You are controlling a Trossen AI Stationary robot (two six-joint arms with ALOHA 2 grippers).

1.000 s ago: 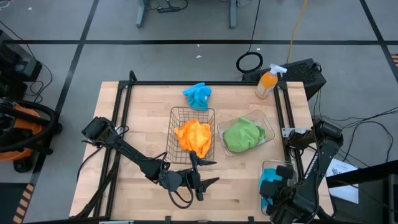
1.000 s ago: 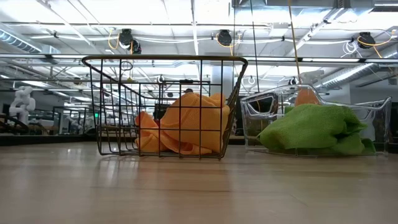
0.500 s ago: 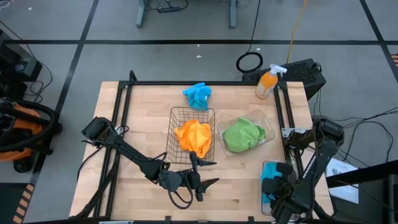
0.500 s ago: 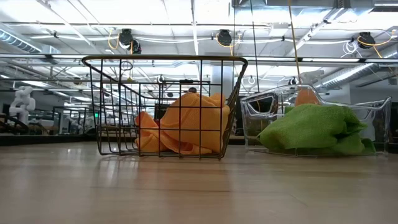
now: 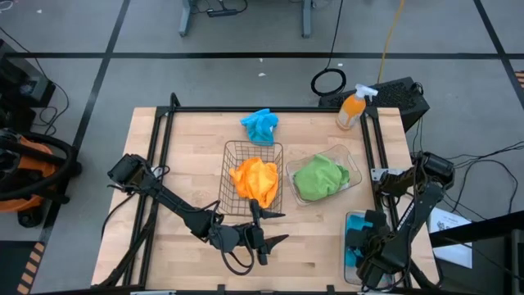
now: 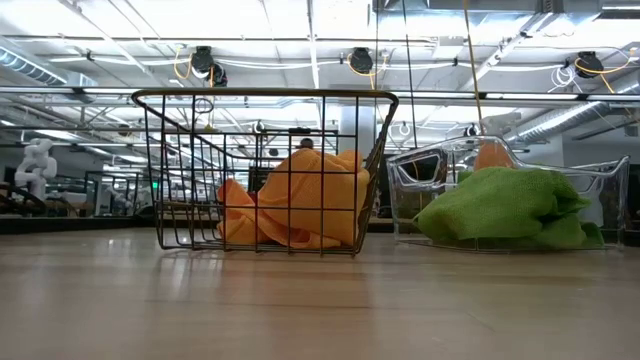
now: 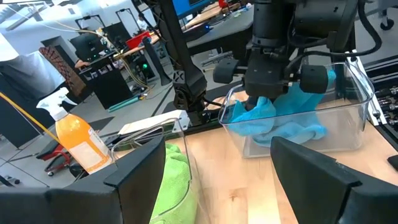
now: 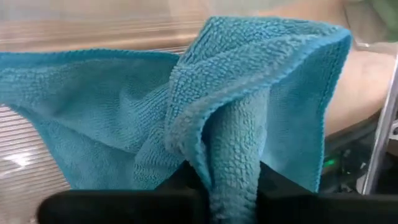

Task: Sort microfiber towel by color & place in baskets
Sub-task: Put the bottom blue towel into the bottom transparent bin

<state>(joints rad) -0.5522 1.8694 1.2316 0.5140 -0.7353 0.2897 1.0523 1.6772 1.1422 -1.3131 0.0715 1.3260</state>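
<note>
With the right pincer (image 7: 272, 93) down in the clear bin (image 7: 348, 127), fingers pinching a fold of blue towel (image 8: 205, 124) (left pincer (image 5: 264, 239) waits open), a rising pincer might drag it out

Bright, even overhead light from ceiling strip lamps (image 6: 200, 22) casts only soft shadows on the table (image 5: 188, 156), whose near surface blurs in the low view.

Support: light wooden table top (image 5: 184, 156) with a black metal frame.
Back edge: loose bright blue fuzzy cloth (image 5: 259, 125); orange spray bottle (image 5: 352, 109) at the right corner.
Middle: copper square wire-mesh basket (image 5: 254, 150), clear squarish plastic tub (image 5: 350, 168) beside it.
Front right: clear rectangular plastic bin (image 7: 348, 127), seemingly at the table's edge.
</note>
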